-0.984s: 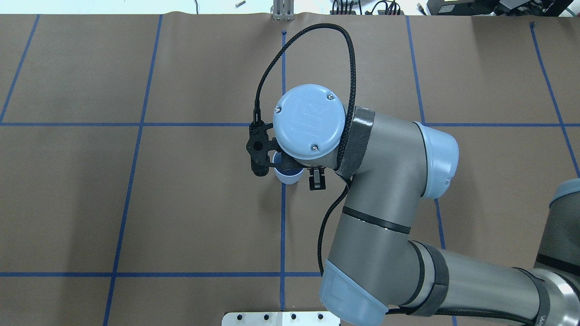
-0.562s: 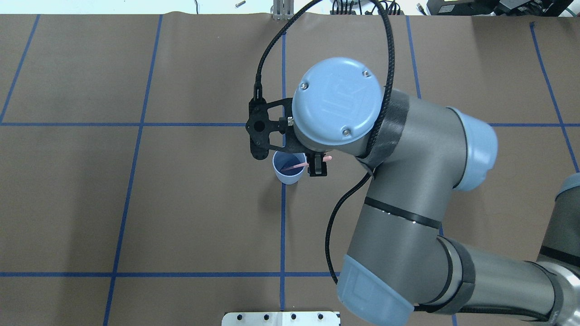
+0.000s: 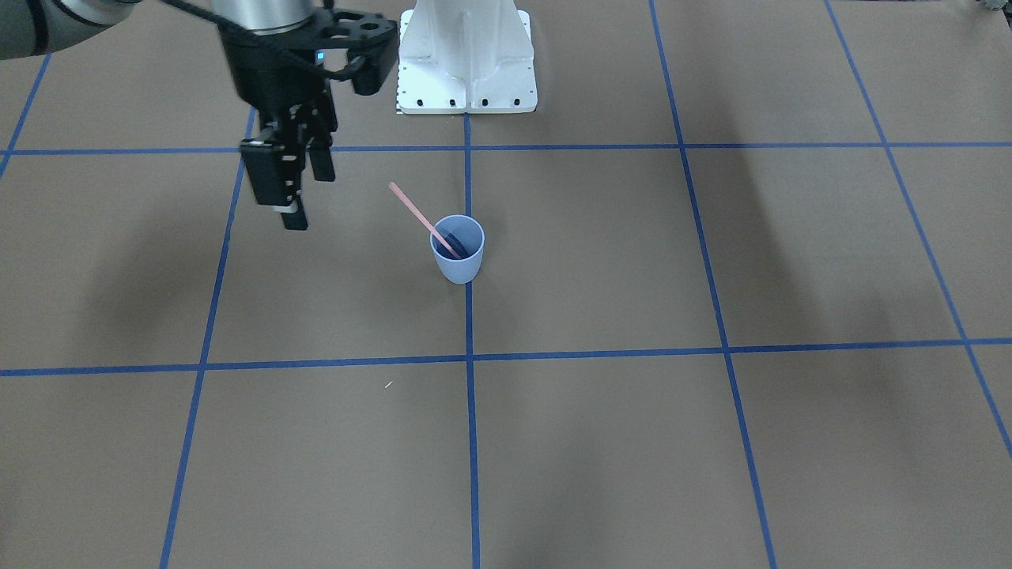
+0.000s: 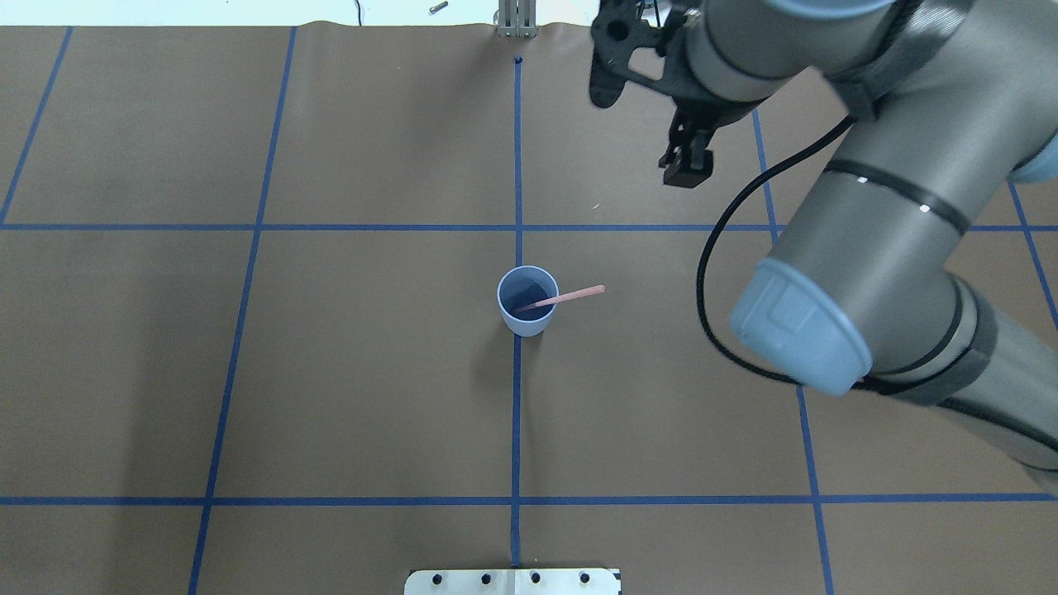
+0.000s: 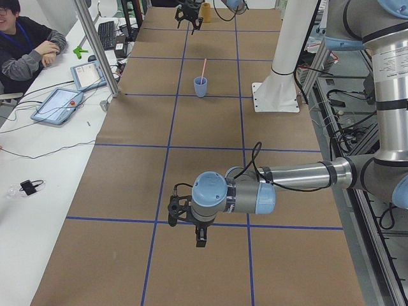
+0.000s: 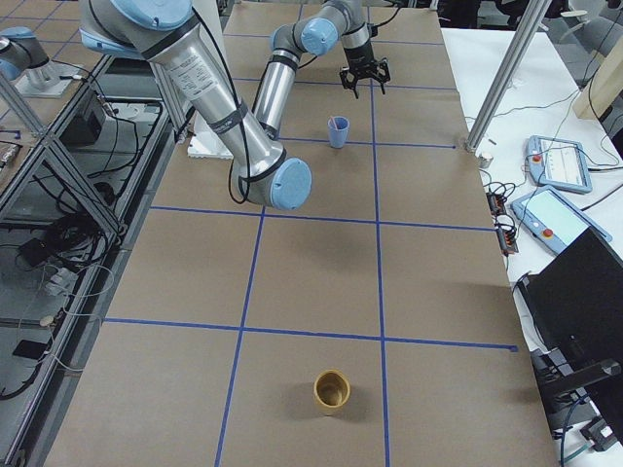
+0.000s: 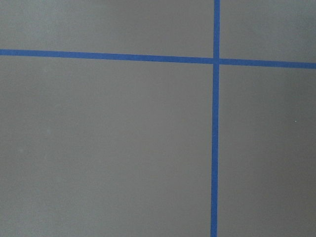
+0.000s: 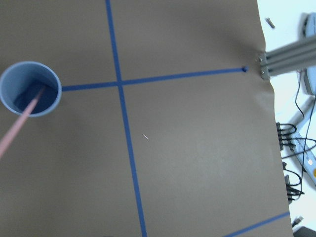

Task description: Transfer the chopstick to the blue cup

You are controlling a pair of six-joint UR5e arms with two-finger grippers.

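Observation:
The blue cup (image 4: 524, 324) stands upright on the centre tape line, also seen in the front view (image 3: 457, 261) and the right wrist view (image 8: 30, 89). The pale pink chopstick (image 4: 574, 294) leans inside it, lower end on the cup's floor and upper end out over the rim (image 3: 413, 207). My right gripper (image 3: 307, 196) hangs open and empty, raised well above the table and off to the cup's far right (image 4: 688, 169). My left gripper (image 5: 201, 241) is far from the cup near the table's left end. I cannot tell whether it is open or shut.
A yellow cup (image 6: 331, 391) stands near the table's right end. The white stand sits behind the blue cup. A seated person (image 5: 25, 44) and tablets (image 5: 57, 105) are at the white side table, beside a metal post (image 5: 95, 48).
My right gripper let go of the chopstick, rose, and swung away from the cup toward the far right. The chopstick stayed leaning in the blue cup.

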